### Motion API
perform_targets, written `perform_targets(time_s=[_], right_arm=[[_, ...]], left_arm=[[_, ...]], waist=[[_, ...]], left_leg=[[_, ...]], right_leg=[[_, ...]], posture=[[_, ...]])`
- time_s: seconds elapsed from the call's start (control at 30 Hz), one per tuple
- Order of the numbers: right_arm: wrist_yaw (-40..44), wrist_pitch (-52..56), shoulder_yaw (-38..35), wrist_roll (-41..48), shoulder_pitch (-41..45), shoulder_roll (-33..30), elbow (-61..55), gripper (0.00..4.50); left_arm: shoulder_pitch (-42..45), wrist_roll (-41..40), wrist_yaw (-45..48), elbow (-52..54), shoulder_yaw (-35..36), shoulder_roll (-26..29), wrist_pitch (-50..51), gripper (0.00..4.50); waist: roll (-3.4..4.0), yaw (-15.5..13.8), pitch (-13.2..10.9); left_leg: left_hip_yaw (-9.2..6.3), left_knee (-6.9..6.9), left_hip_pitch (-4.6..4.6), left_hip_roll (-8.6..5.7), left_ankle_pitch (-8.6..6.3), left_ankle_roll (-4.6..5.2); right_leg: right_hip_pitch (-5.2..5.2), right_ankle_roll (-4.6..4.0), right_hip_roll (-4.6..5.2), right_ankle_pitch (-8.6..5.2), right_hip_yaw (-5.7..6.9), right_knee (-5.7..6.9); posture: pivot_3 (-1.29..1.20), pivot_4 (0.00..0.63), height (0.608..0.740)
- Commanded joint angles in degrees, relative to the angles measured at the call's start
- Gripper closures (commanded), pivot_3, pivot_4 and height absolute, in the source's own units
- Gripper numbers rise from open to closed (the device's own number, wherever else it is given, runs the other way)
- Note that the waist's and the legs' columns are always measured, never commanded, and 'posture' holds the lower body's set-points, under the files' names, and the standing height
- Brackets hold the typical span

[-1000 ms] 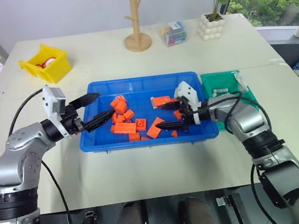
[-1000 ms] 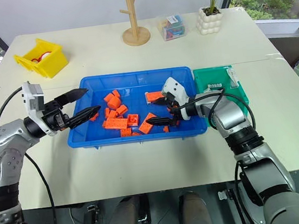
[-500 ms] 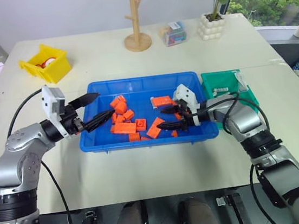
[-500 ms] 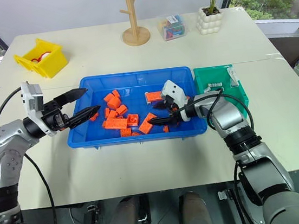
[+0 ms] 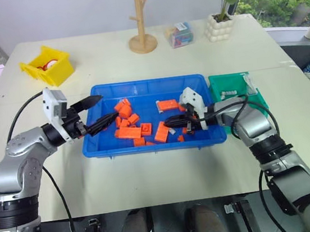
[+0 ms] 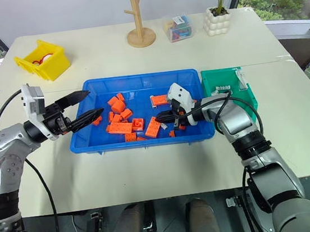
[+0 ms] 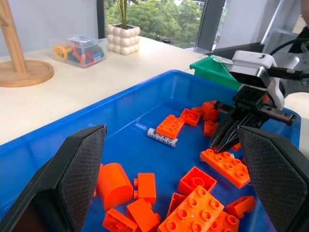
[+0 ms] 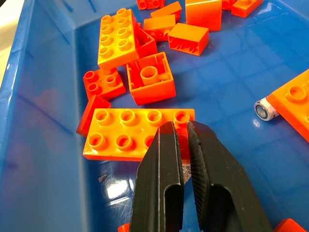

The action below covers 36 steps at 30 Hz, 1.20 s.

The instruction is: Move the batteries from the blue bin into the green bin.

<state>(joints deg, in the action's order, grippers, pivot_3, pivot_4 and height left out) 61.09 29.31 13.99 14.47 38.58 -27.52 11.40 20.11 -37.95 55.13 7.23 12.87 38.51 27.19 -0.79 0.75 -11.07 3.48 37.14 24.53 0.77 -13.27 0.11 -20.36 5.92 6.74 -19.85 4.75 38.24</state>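
Observation:
The blue bin [image 5: 140,84] sits mid-table, holding orange bricks [image 5: 130,131] and batteries. My right gripper [image 5: 168,123] reaches in from the bin's right side, low over the floor beside a long orange brick [image 8: 140,133]. It is shut at the brick's end, with a battery, a small pale printed cylinder [image 8: 186,168] showing between the fingers. Another battery [image 7: 161,137] lies loose on the bin floor by an orange brick; its end [image 8: 263,109] also shows in the right wrist view. My left gripper [image 5: 110,107] hovers open over the bin's left end, holding nothing. The green bin [image 5: 219,85] stands against the blue bin's right side.
A small yellow bin [image 5: 47,64] stands at the far left of the table. Along the back stand a wooden peg stand [image 5: 142,38], a clear box of coloured pieces [image 5: 180,33] and a white plant pot [image 5: 220,26]. The green bin holds some small pale things.
My right gripper's fingers went from wide open to shut, closing low in the blue bin. Neither arm has shifted, and the left gripper stays open.

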Motion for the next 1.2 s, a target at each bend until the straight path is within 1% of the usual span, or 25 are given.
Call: perform_targets(time_s=[0.03, 0.23, 0.47, 0.6, 0.67, 0.7, 0.73, 0.77, 0.83, 0.9, 0.93, 0.97, 1.2], right_arm=[[-1.0, 0.5, -2.6, 2.0, 2.5, 1.7, -2.8, 4.41], [-3.7, -0.8, -4.0, 2.8, 5.4, 6.0, -2.1, 4.41], [-9.7, -10.0, -2.3, -1.4, 8.4, 14.5, 6.5, 4.41], [-9.5, -12.8, -1.0, -2.9, 8.5, 17.4, 9.0, 4.41], [-8.9, -13.3, -0.6, -3.3, 8.4, 17.7, 9.4, 3.65], [-8.5, -13.5, -0.5, -3.4, 8.2, 17.8, 9.5, 3.36], [-8.4, -13.7, -0.4, -3.5, 8.2, 17.8, 9.6, 2.87], [-8.3, -13.9, -0.5, -3.7, 8.1, 17.8, 9.7, 2.53], [-8.7, -14.0, -1.0, -4.0, 8.3, 17.4, 9.3, 1.43], [-9.0, -13.1, -1.8, -3.9, 8.8, 16.8, 8.1, 0.43], [-9.0, -12.4, -2.1, -3.7, 8.9, 16.3, 7.3, 0.05], [-9.0, -12.0, -2.3, -3.5, 9.0, 16.0, 6.8, 0.05], [-8.0, -2.2, -3.9, -1.6, 4.2, 7.2, -7.8, 0.05]], left_arm=[[0.6, -0.4, 0.2, 0.6, 1.7, 0.6, -1.0, 0.00], [0.8, -0.3, 0.4, 0.1, 1.6, 0.6, -1.2, 0.00], [0.7, -0.5, 0.3, 0.3, 1.4, 0.3, -1.3, 0.00], [0.2, -1.1, 0.3, 1.1, 2.0, 0.5, -0.7, 0.00], [0.1, -1.3, 0.3, 1.2, 2.1, 0.7, -0.6, 0.00], [0.0, -1.3, 0.3, 1.3, 2.2, 0.7, -0.5, 0.00], [-0.1, -1.4, 0.3, 1.4, 2.2, 0.8, -0.5, 0.00], [-0.1, -1.4, 0.2, 1.4, 2.2, 0.8, -0.4, 0.00], [-0.4, -1.6, 0.2, 1.7, 2.3, 0.8, -0.3, 0.00], [-0.5, -1.6, 0.3, 2.0, 2.2, 0.8, -0.1, 0.00], [-0.5, -1.7, 0.3, 2.0, 2.2, 0.8, 0.0, 0.00], [-0.5, -1.7, 0.3, 2.1, 2.2, 0.8, 0.0, 0.00], [0.1, -1.7, 1.8, 1.8, 1.3, 1.9, 0.4, 0.00]], waist=[[0.00, 0.0, 0.0], [0.00, 0.0, 0.0], [0.00, 0.1, 0.0], [0.00, 0.2, 0.0], [0.00, 0.1, 0.0], [0.00, 0.1, 0.0], [0.00, 0.1, 0.0], [0.00, 0.1, 0.0], [0.00, 0.2, 0.0], [0.00, 0.2, 0.0], [0.00, 0.2, 0.0], [0.00, 0.2, 0.0], [0.01, 0.0, 0.0]], left_leg=[[0.00, 0.00, 0.00, 0.00, 0.00, 0.00], [0.00, -0.01, 0.00, 0.00, 0.00, 0.00], [0.00, -0.02, 0.00, 0.00, 0.00, -0.01], [0.01, -0.03, 0.00, 0.00, 0.00, -0.01], [0.01, -0.03, 0.01, 0.00, 0.00, -0.01], [0.01, -0.03, 0.01, 0.00, 0.00, -0.01], [0.01, -0.03, 0.01, 0.00, 0.00, -0.01], [0.00, -0.03, 0.01, 0.00, 0.00, -0.01], [-0.01, -0.03, 0.01, 0.00, 0.00, -0.01], [0.00, -0.04, 0.01, 0.00, 0.00, -0.01], [0.00, -0.04, 0.01, 0.00, 0.00, -0.01], [-0.01, -0.03, 0.01, 0.00, 0.00, -0.01], [-0.01, -0.03, 0.01, 0.00, 0.00, -0.01]], right_leg=[[-0.01, 0.00, 0.00, 0.00, 0.00, 0.00], [-0.02, 0.00, -0.01, 0.00, 0.00, 0.01], [-0.04, 0.00, -0.02, 0.00, 0.00, 0.03], [-0.05, 0.00, -0.02, 0.00, 0.00, 0.05], [-0.06, 0.00, -0.02, 0.00, -0.01, 0.07], [-0.06, 0.00, -0.01, 0.00, -0.01, 0.07], [-0.06, 0.00, -0.01, 0.00, -0.01, 0.07], [-0.06, 0.00, -0.01, 0.00, -0.01, 0.07], [-0.06, 0.00, -0.02, 0.00, -0.01, 0.07], [-0.07, 0.00, -0.02, 0.00, -0.01, 0.07], [-0.07, 0.00, -0.02, 0.00, -0.01, 0.07], [-0.07, 0.00, -0.02, 0.00, -0.01, 0.07], [-0.06, 0.00, 0.01, 0.00, -0.01, 0.07]], posture=[[0.00, 0.150, 0.739], [0.00, 0.150, 0.739], [0.00, 0.150, 0.739], [0.00, 0.150, 0.739], [0.00, 0.150, 0.739], [0.00, 0.150, 0.739], [0.00, 0.150, 0.739], [0.00, 0.150, 0.739], [0.00, 0.150, 0.739], [0.00, 0.150, 0.739], [0.00, 0.150, 0.739], [0.00, 0.150, 0.739], [0.00, 0.150, 0.739]])
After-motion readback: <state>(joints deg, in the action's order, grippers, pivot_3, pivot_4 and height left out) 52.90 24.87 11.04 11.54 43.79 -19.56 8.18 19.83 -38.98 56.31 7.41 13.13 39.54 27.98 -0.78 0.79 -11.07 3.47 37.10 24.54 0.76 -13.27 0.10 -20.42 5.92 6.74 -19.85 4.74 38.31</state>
